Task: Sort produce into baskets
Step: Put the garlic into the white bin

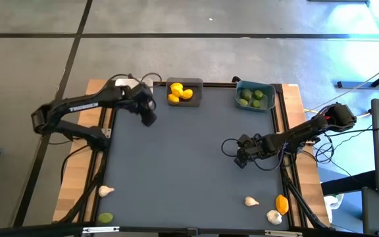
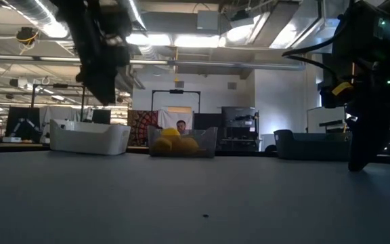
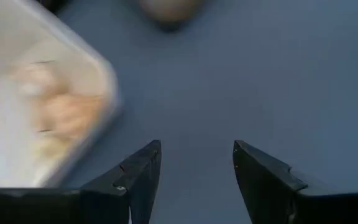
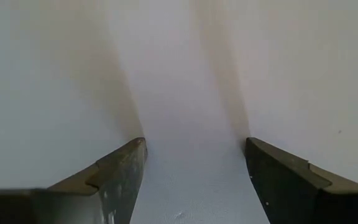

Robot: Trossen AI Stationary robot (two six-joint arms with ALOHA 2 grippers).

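Yellow lemon-like fruits (image 1: 179,93) fill the dark grey rectangular basket (image 1: 197,85), green limes (image 1: 252,97) the teal basket (image 1: 239,87); garlic bulbs (image 1: 251,201) lie loose on the grey table (image 1: 189,164). Left gripper (image 1: 148,118) beside the white basket (image 2: 90,138), jaws parted, empty; right gripper (image 1: 241,160) also parted and empty.

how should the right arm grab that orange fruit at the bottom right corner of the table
Best taken from straight above, fingers closing across the narrow middle of the orange fruit. It lies flat on the table and looks oval, longer one way. A garlic bulb sits close beside it, so keep the fingers off that side. The right gripper is open and empty.
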